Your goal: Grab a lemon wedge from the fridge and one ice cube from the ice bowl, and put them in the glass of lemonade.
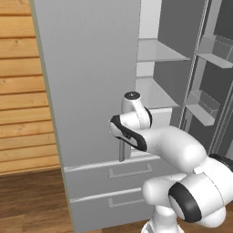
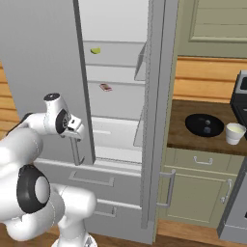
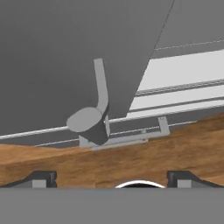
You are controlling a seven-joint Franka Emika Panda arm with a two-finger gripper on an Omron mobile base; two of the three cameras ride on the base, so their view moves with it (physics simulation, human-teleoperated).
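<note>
With fridge (image 2: 116, 29) standing part open, I am holding pincer (image 3: 111, 177) wide, empty, beside left door handle (image 3: 101, 85). Lemon wedge (image 2: 96, 50) sitting on upper shelf (image 2: 120, 60): tiny, light, likely slippery; pinching across flat sides. Door edge close; gap narrow for arm.

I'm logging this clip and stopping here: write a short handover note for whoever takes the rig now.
Gripper: open, empty, above the bar handle of the fridge's left door.
The tall light-grey fridge has only its right door swung open. The tiny yellow-green lemon wedge lies on an upper white shelf; a flat reddish-brown bar lies one shelf lower.
On the counter to the right: the round black ice bowl with a pale ice cube inside, and beside it the whitish glass of lemonade.
Done: fridge opened.
Left: grab wedge and cube, put both into the glass.
</note>
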